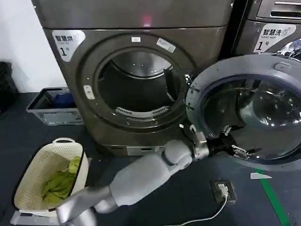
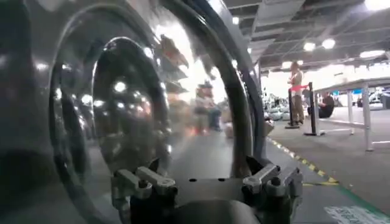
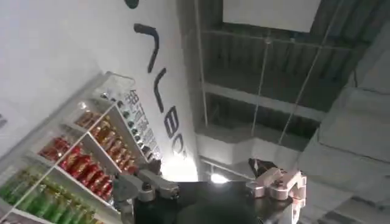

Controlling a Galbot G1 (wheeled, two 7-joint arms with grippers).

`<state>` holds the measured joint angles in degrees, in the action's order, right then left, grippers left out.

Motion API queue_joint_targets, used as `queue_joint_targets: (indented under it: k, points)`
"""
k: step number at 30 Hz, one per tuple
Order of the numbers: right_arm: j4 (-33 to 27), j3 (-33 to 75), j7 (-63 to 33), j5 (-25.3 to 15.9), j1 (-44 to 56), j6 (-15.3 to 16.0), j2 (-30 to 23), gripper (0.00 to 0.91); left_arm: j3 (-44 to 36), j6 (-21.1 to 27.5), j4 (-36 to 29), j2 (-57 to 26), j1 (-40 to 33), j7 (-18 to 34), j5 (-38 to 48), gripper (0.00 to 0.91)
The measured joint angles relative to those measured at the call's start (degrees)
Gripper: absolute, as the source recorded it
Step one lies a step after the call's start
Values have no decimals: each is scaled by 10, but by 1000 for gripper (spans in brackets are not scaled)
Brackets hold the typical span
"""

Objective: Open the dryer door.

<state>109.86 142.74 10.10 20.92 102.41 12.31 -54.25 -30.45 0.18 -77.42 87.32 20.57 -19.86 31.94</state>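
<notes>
Left end effector (image 1: pixel 235 143) spread beside the dryer (image 1: pixel 136 70) door's (image 1: pixel 249 108) swung-open lower rim.

Left gripper (image 2: pixel 207 182) at six o'clock, fingers (image 2: pixel 143 181) spread wide, apart from each other. Dryer door (image 2: pixel 140 103) close ahead, from nine to twelve o'clock: round glass bowl (image 2: pixel 122 109) inside a dark shiny ring, full of blurred reflections. Grey floor (image 2: pixel 341 158) at four o'clock, with a yellow-black striped line (image 2: pixel 304 164). White table (image 2: pixel 359 91) at three o'clock. Ceiling lights (image 2: pixel 323 44) at one o'clock.
</notes>
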Motion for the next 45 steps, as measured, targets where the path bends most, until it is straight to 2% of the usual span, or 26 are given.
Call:
queue_joint_targets:
  k: [11, 19, 29, 38, 42, 45]
  points:
    - [-16, 9, 3, 3, 5, 1, 5, 907, 2, -13, 41, 33, -22, 15, -10, 907]
    - [-20, 9, 3, 4, 6, 1, 8, 907, 4, -16, 45, 40, -27, 18, -4, 907]
    - [-44, 2, 1, 2, 0, 1, 29, 907, 0, -35, 7, -6, -19, 10, 17, 907]
    - [-61, -2, 2, -2, -9, 0, 52, 907, 1, -51, -54, -44, -1, 13, 38, 907]
    - [-71, -1, 4, 1, -9, -17, 61, 907, 6, -54, -87, -70, 11, 12, 52, 907]
    - [-75, -3, 4, 2, -11, -17, 68, 907, 12, -62, -111, -93, 19, 12, 64, 907]
